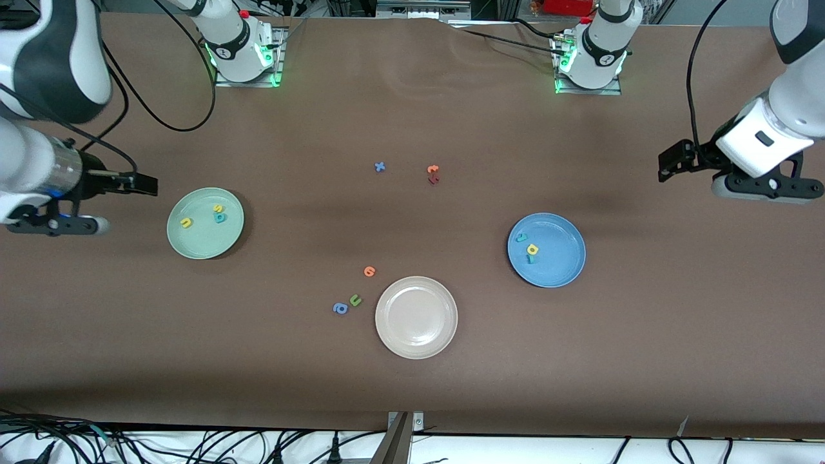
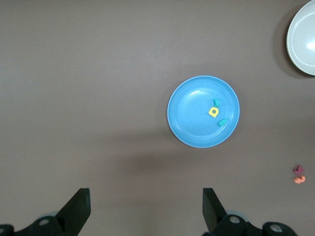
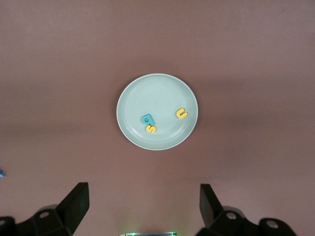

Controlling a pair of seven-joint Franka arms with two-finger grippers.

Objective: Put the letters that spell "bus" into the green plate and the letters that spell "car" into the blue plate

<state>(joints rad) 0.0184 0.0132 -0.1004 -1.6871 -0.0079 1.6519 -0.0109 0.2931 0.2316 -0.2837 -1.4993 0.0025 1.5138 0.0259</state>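
Observation:
The green plate (image 1: 200, 241) lies toward the right arm's end of the table. In it are a yellow u (image 1: 186, 222), a yellow s (image 1: 218, 208) and a teal b (image 1: 220, 218). The blue plate (image 1: 557, 267) lies toward the left arm's end and holds a teal c (image 1: 521, 238), a yellow a (image 1: 532, 249) and a teal r (image 1: 530, 259). My right gripper (image 3: 142, 209) hangs open and empty high over bare table beside the green plate. My left gripper (image 2: 146, 211) is likewise open and empty, high over bare table beside the blue plate.
A beige-white plate (image 1: 416, 335) sits empty near the table's middle, nearer to the front camera. Beside it lie a green u (image 1: 355, 299), a blue a (image 1: 340, 309) and an orange letter (image 1: 369, 271). Farther off lie a blue x (image 1: 380, 167) and two reddish letters (image 1: 433, 174).

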